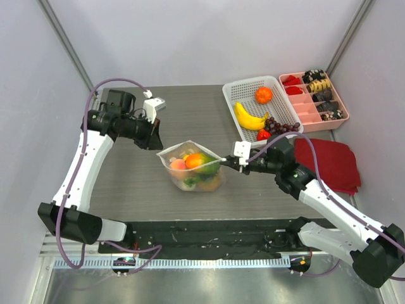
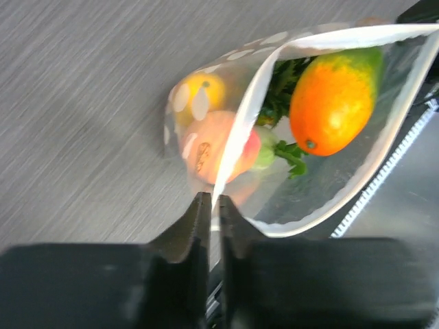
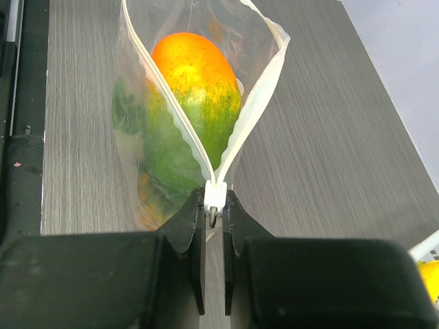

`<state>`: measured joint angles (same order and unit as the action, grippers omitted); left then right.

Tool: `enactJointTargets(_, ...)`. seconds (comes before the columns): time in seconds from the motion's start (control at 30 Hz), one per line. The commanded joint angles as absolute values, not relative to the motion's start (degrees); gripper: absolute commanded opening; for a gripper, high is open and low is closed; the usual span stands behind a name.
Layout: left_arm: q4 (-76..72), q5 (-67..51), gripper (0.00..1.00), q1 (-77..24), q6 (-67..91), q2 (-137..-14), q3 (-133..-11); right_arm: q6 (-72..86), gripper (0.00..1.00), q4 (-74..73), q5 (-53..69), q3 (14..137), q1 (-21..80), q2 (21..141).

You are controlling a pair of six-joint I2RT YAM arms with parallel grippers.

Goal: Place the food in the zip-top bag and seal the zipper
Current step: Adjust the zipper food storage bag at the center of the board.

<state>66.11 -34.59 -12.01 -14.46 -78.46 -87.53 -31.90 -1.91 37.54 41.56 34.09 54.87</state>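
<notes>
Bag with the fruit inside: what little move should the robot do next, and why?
Probably open the left pincer and close it on the free left corner of the bag's mouth. The food is inside the bag, only the right pincer pinches one end of its mouth, and the mouth gapes open.

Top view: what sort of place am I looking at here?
Likely a robot lab test cell, not a kitchen: two arms bolted at a table, bare white walls around it, toy food in a basket and bag.
</notes>
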Motion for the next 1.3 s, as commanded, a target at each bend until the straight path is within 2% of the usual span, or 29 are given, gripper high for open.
enactJointTargets(0.0,68.18,-39.54,0.39,-12.57,-16.18,-81.81,-93.57,-33.47,0.01,0.44,39.45,42.54,34.1,52.3)
enactJointTargets(0.07,69.69,-45.14,0.59,-12.57,-15.03,-85.94,-97.71,-38.92,0.01,-1.21,40.69,41.75,34.19,51.51)
enactJointTargets(0.17,69.79,-52.26,0.68,-12.66,-11.52,-90.43,-101.41,-47.07,0.01,-2.28,42.97,40.43,34.19,50.1)
enactJointTargets(0.33,72.41,-60.89,0.69,-13.36,-9.23,-95.97,-104.32,-56.58,0.01,-4.83,45.87,40.34,34.1,49.57)
enactJointTargets(0.5,72.78,-65.3,0.66,-15.99,-8.35,-97.47,-99.59,-66.35,0.01,-6.76,47.81,39.38,34.19,49.13)
enactJointTargets(0.8,65.83,-66.88,0.55,-19.51,-0.26,-97.47,-93.08,-72.24,0.01,-9.14,49.31,39.38,34.19,48.08)
enactJointTargets(1.0,64.07,-71.54,0.31,-19.78,3.52,-97.56,-93.08,-71.72,0.01,-9.67,48.78,39.46,34.19,47.99)
enactJointTargets(1.03,64.07,-71.89,0.23,-19.78,3.43,-97.04,-92.9,-69.8,0.01,-9.32,48.52,39.55,34.19,47.9)
enactJointTargets(1.17,67.93,-72.16,0.01,-19.86,0.27,-96.15,-93.69,-65.32,0.01,-8.44,47.11,40.25,34.28,48.34)
enactJointTargets(1.27,72.94,-69.71,0.0,-19.78,-6.49,-95.72,-94.83,-60.76,0.01,-7.3,46.23,40.25,34.19,48.08)
